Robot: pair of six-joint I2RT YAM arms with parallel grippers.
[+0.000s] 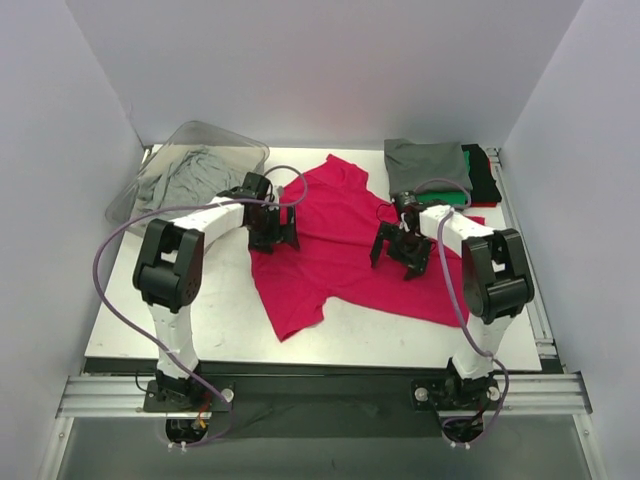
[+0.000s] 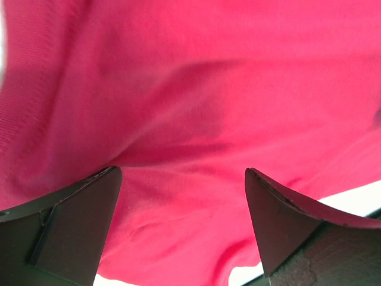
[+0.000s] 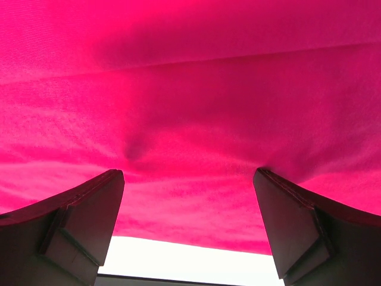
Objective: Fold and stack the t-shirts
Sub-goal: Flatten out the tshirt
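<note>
The magenta-red t-shirt (image 1: 335, 245) lies spread and rumpled on the white table, collar toward the left. My left gripper (image 1: 272, 238) is open, fingers down on the shirt's left edge; in the left wrist view the cloth (image 2: 196, 119) fills the frame between the spread fingers (image 2: 77, 220). My right gripper (image 1: 402, 258) is open, low over the shirt's right part; the right wrist view shows the cloth (image 3: 190, 107) and its edge between the fingers (image 3: 292, 220). A stack of folded shirts, dark grey (image 1: 428, 165) on top of green, black and red, sits at the back right.
A clear plastic bin (image 1: 190, 170) at the back left holds a light grey shirt (image 1: 185, 178). White walls close in on three sides. The table's (image 1: 160, 330) front edge lies just past the arm bases.
</note>
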